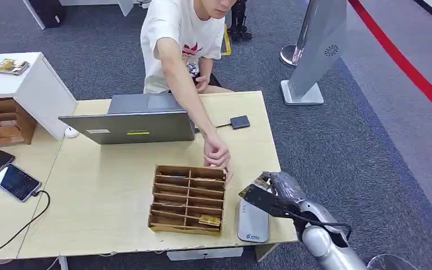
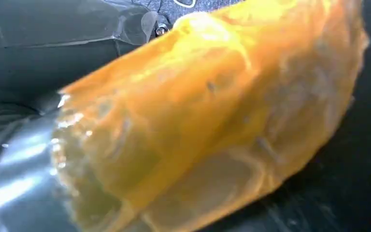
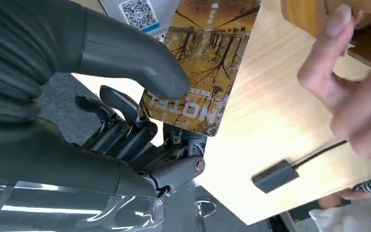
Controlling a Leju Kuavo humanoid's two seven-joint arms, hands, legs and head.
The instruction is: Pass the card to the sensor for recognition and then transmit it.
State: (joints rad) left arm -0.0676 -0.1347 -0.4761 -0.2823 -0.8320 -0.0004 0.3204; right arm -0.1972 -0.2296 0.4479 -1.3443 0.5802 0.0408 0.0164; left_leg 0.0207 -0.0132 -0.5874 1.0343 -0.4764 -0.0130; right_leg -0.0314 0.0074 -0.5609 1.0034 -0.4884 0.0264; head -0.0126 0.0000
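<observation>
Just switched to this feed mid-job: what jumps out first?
The right hand pinches a hotel key card at the table's near right corner, above the grey card reader. Close beside it, a person's hand reaches over the laptop to the wooden compartment tray. The left wrist view is a blurred orange shape, unreadable.

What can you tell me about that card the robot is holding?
The card is a thin, glossy rectangle printed with an autumn scene of bare trees in yellow-brown, with the word HOTEL along one edge. The right hand pinches it between the thumb and the darker fingers. It hangs in the air above the grey card reader at the table's edge.
</observation>
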